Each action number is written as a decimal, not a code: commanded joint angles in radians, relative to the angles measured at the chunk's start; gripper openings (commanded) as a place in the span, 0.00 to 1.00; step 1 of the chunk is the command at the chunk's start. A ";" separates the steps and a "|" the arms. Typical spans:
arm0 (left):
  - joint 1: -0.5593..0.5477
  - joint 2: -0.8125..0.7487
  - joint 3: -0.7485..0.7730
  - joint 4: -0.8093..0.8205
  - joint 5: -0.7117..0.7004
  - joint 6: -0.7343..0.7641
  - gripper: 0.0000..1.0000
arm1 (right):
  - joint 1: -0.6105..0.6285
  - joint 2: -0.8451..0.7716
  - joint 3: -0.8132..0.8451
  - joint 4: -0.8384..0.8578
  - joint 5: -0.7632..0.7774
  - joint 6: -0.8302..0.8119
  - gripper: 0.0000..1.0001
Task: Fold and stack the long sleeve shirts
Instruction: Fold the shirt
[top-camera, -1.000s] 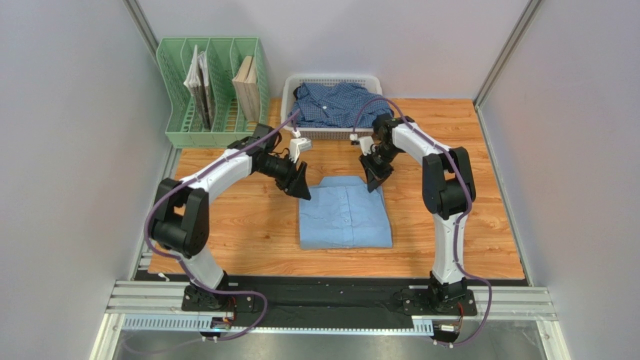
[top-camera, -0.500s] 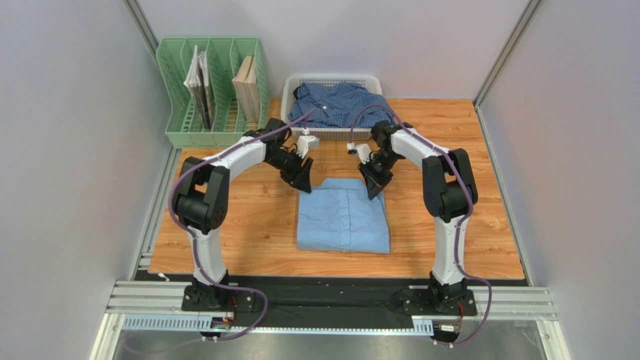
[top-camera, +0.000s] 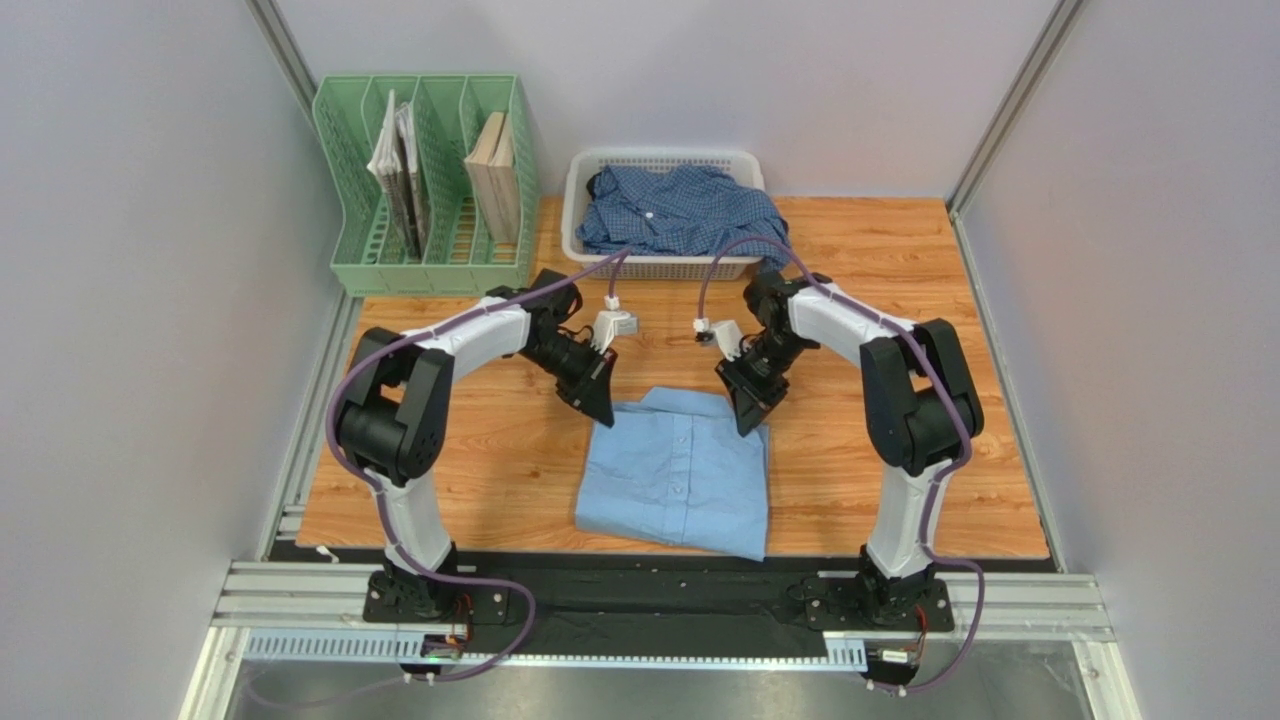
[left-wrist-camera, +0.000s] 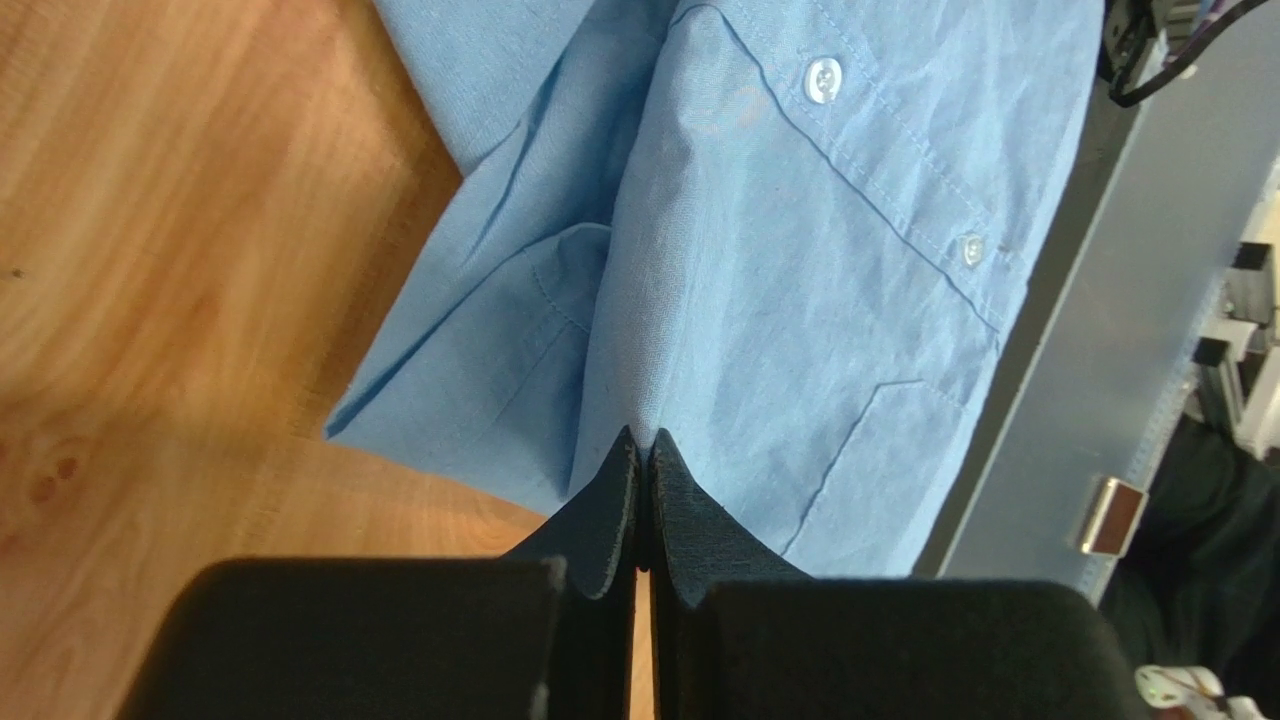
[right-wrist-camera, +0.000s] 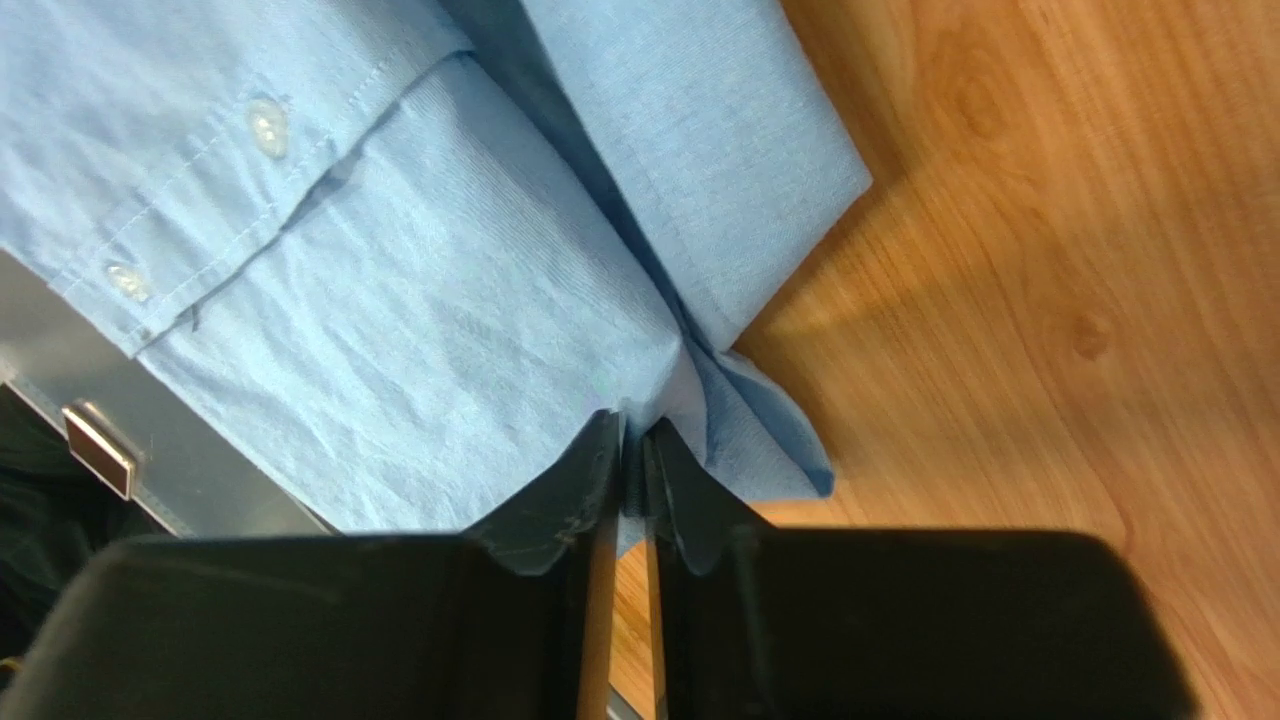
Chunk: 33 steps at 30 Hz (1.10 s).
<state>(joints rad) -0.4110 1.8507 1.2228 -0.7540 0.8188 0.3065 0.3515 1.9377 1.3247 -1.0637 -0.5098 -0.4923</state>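
Note:
The light sky-blue long sleeve shirt (top-camera: 676, 477) lies folded on the wooden table, turned slightly askew, its buttons (left-wrist-camera: 822, 78) facing up. My left gripper (top-camera: 597, 408) is shut on the shirt's far left corner, and the left wrist view shows cloth (left-wrist-camera: 781, 255) pinched at the tips (left-wrist-camera: 646, 444). My right gripper (top-camera: 747, 416) pinches the far right corner, with a fold of cloth (right-wrist-camera: 451, 300) caught between its tips (right-wrist-camera: 634, 431). The darker checked shirt (top-camera: 672, 207) lies crumpled in the white basket (top-camera: 573, 225) at the back.
A green file rack (top-camera: 349, 225) holding books stands at the back left beside the basket. Bare wood lies left and right of the folded shirt. A metal rail (top-camera: 661, 600) with the arm bases runs along the near edge.
Both grippers have come toward the near edge, dragging the light blue shirt with them and skewing it. The left gripper, open before, has closed on its corner.

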 joint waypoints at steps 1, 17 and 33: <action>0.000 -0.051 0.000 0.005 0.062 -0.012 0.00 | -0.005 -0.043 0.122 -0.138 -0.025 -0.054 0.23; -0.003 -0.014 0.029 0.122 0.054 -0.066 0.56 | 0.076 0.211 0.363 0.064 -0.234 0.305 0.14; -0.049 0.093 0.093 0.113 0.049 -0.052 0.28 | 0.087 0.320 0.355 0.082 -0.182 0.293 0.11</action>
<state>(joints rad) -0.4515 1.9217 1.2846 -0.6388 0.8284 0.2375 0.4355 2.2528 1.6638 -1.0142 -0.7074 -0.1921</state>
